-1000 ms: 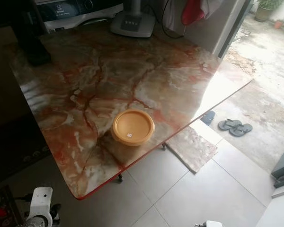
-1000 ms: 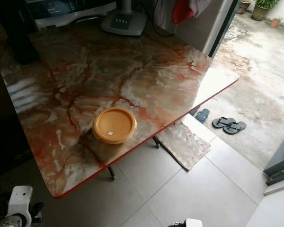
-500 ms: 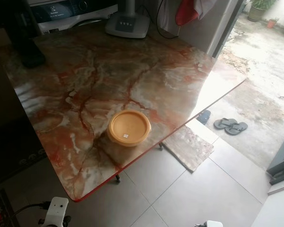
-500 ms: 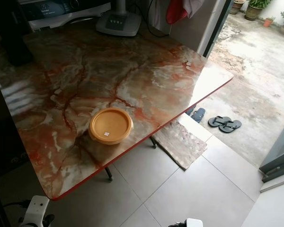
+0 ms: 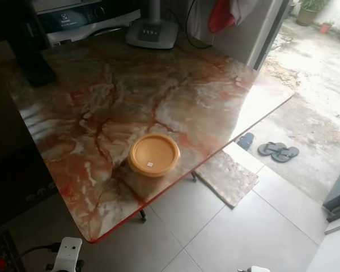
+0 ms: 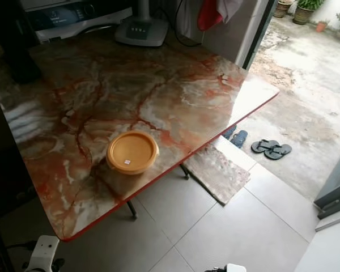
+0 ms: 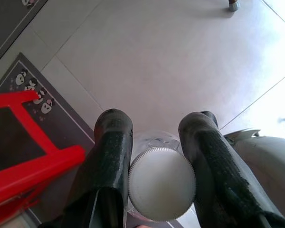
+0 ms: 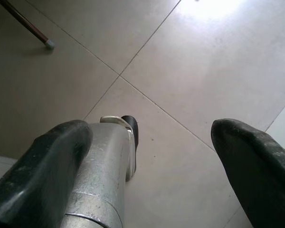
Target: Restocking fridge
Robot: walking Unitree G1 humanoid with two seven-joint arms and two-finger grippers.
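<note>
Orange lidded tub (image 5: 154,154) sits on the marble-pattern bench (image 5: 130,90), lower centre of the head frame, near the red front edge. Small white sticker on the lid.

Left hand (image 7: 154,142) hangs low over the tiled floor (image 7: 171,61), pinching a clear bottle (image 7: 154,140) with a white ribbed cap (image 7: 161,183); both black fingers (image 7: 109,156) press against the cap's sides. In the head view its white wrist part shows at the bottom left edge.

Right hand (image 8: 152,142) also low over the floor, fingers (image 8: 251,161) spread wide, nothing between them. A silver leg part shows below it, and a thin bench leg (image 8: 23,23) at the upper left of that frame.

Rest of the scene:
- Fan base (image 5: 152,33) and a white appliance (image 5: 82,20) at the top of the head frame, at the far edge of the bench.
- Dark object (image 5: 37,59) at the upper left on the bench, too dark to identify.
- Red cloth (image 5: 221,14) hanging at top centre.
- Marble-look slab (image 5: 226,178) on the floor under the bench's right corner.
- Dark sandals (image 5: 277,151) to the right, outside on the concrete; a blue one (image 5: 245,140) just by the bench edge.
- Red stool (image 7: 23,156) and a printed mat (image 7: 33,95) at the left of the left wrist frame.
</note>
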